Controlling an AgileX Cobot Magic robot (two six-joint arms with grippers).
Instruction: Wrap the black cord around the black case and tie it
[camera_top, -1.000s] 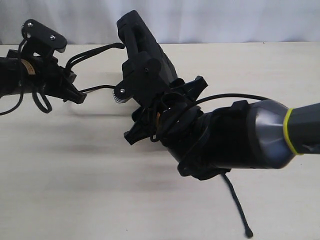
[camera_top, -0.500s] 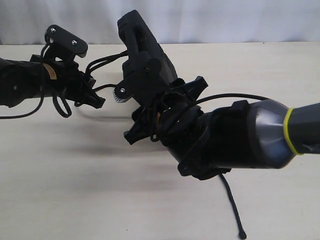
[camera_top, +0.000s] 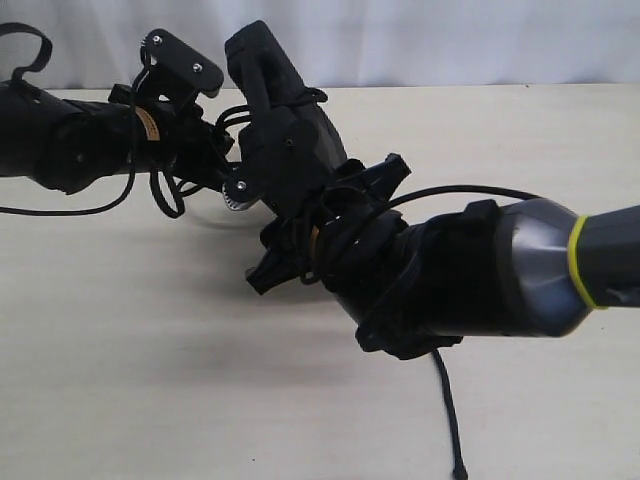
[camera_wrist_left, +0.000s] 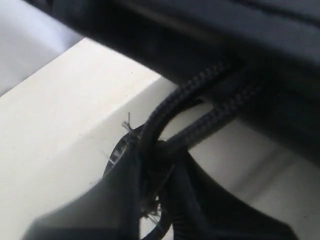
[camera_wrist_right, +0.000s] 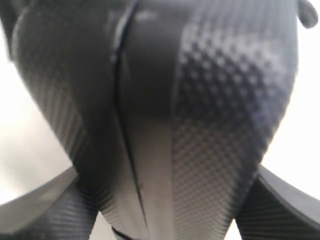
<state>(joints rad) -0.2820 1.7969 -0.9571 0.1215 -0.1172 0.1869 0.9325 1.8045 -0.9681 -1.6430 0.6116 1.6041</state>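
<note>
1. The right gripper (camera_top: 318, 215), jaws wide, clamps the black case (camera_top: 275, 100) tilted above the table (camera_top: 150, 350), likely so cord can pass around.
2. The left gripper (camera_top: 222, 168), jaws nearly closed, pinches the black cord (camera_wrist_left: 200, 85) beside the case.

Black case (camera_wrist_right: 200, 125) btwn jaws, v. close

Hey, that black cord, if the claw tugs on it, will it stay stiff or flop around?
Probably floppy: the cord bends sharply where the left claw pinches it, and its tail trails in a loose curve. The braided weave likely grips rather than slips. Being so thin, it is probably light and will follow any pull.
</note>
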